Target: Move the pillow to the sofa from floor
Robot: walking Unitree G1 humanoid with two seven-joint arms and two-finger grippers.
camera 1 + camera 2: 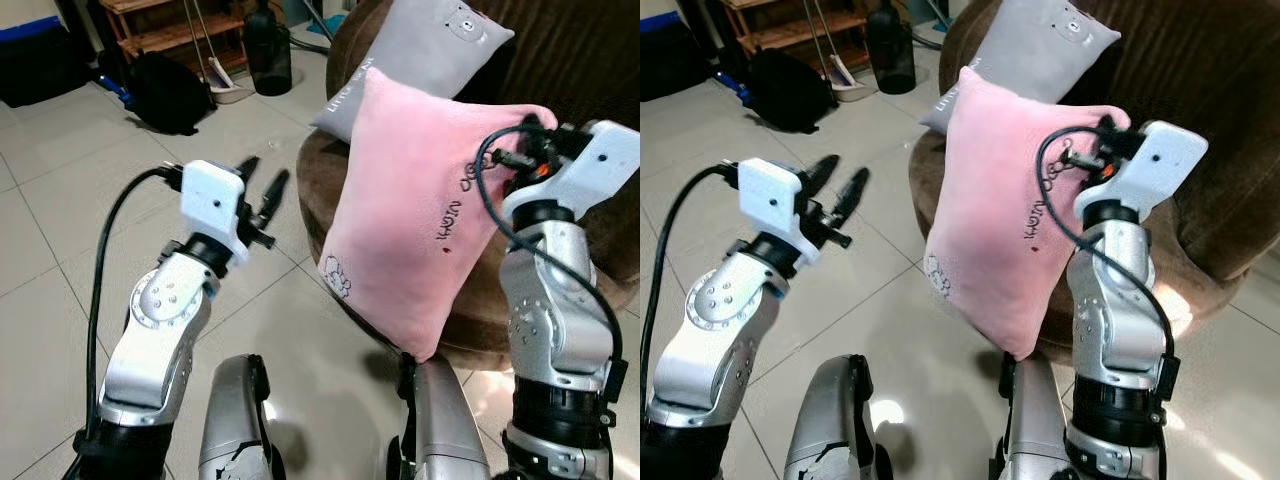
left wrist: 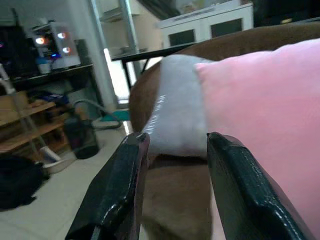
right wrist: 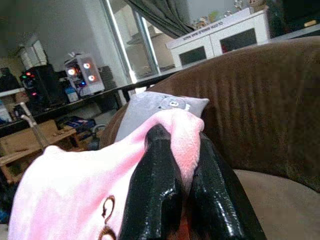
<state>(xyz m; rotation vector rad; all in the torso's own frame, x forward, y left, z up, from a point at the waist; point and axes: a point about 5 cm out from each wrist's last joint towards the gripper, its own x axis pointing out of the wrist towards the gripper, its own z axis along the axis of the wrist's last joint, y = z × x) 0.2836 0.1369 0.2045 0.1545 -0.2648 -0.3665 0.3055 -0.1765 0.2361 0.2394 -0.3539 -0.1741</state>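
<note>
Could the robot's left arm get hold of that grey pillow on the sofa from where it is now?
Probably yes. The left tool is open and holds nothing, and the grey pillow lies ahead of it on the sofa. The pink pillow hangs close beside that path, pinched by the right tool.

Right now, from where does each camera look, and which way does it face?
Left eye: head, looking down; both arms, right tool holding pink pillow before sofa.
Right eye: same scene; left tool open over floor.
Left wrist: past its open fingers toward grey pillow.
Right wrist: fingers pinching pink pillow.
Both wrists share sofa and both pillows.
</note>
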